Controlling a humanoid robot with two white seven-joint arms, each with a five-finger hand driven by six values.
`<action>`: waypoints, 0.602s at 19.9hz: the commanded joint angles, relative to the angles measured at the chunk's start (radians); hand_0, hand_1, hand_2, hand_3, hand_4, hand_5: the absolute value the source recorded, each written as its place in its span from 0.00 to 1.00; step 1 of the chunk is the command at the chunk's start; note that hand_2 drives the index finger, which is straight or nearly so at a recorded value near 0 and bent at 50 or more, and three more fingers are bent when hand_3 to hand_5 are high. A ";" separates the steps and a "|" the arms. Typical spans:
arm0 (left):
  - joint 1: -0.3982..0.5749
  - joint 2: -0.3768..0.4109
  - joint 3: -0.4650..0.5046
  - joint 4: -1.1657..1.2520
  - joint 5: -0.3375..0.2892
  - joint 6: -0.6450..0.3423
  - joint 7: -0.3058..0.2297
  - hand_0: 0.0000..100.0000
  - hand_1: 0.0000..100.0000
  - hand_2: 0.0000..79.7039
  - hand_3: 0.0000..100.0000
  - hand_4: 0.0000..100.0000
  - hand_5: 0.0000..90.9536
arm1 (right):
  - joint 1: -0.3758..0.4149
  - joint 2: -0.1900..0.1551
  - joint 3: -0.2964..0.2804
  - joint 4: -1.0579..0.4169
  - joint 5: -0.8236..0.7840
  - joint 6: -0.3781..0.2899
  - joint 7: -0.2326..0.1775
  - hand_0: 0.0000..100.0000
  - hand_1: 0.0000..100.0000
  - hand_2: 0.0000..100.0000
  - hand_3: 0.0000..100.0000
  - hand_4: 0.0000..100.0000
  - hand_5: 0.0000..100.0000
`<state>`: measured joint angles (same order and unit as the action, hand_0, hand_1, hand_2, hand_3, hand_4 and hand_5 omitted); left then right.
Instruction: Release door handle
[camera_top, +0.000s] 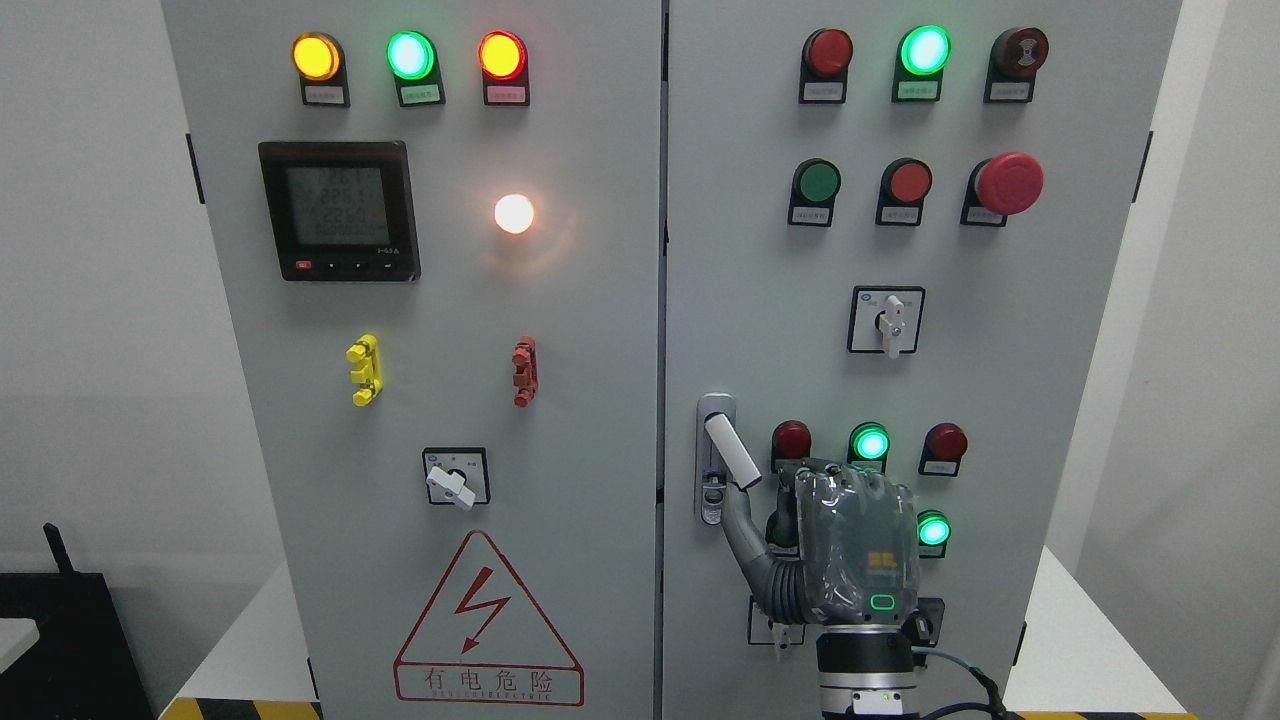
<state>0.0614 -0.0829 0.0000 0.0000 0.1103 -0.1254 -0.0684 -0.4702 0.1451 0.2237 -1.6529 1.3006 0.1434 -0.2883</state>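
Grey two-door cabinet (620, 330), doors closed, seam running down the middle. Door handle (728, 450) sits on the right door just right of the seam, low on the panel; its white lever is swung out of its grey slot and tilts down to the right. Right hand (835, 550) comes up from the bottom edge right of the seam, back of the hand toward the camera, just right of and below the handle. Thumb (742, 535) reaches up-left, its tip just under the lower end of the lever; touching or a hair apart, cannot tell. Other fingers are curled toward the door face and hidden behind the hand; they close on nothing visible, so the grip reads as narrow, not holding the lever. Around the hand, right of the handle: a dark red lamp (791, 440), a lit green lamp (870, 442), another red lamp (945, 442), and a lit green lamp (933, 528) below. Left of the seam: a meter display (338, 210), a glowing white light (514, 213), and a red-bordered lightning warning triangle (487, 625) at the bottom.
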 joint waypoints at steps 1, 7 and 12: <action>0.000 0.000 -0.012 -0.015 0.000 0.000 -0.001 0.12 0.39 0.00 0.00 0.00 0.00 | -0.001 0.001 -0.010 -0.001 0.017 -0.001 0.001 0.53 0.39 1.00 1.00 1.00 0.97; 0.000 0.000 -0.012 -0.015 0.000 0.000 -0.001 0.12 0.39 0.00 0.00 0.00 0.00 | -0.001 -0.001 -0.015 -0.001 0.017 -0.001 0.001 0.52 0.39 1.00 1.00 1.00 0.97; 0.000 0.000 -0.012 -0.015 0.000 0.000 -0.001 0.12 0.39 0.00 0.00 0.00 0.00 | -0.001 -0.002 -0.017 -0.002 0.019 -0.001 0.001 0.51 0.38 1.00 1.00 1.00 0.97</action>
<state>0.0614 -0.0828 0.0000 0.0000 0.1104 -0.1254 -0.0685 -0.4710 0.1448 0.2139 -1.6536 1.3164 0.1435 -0.2892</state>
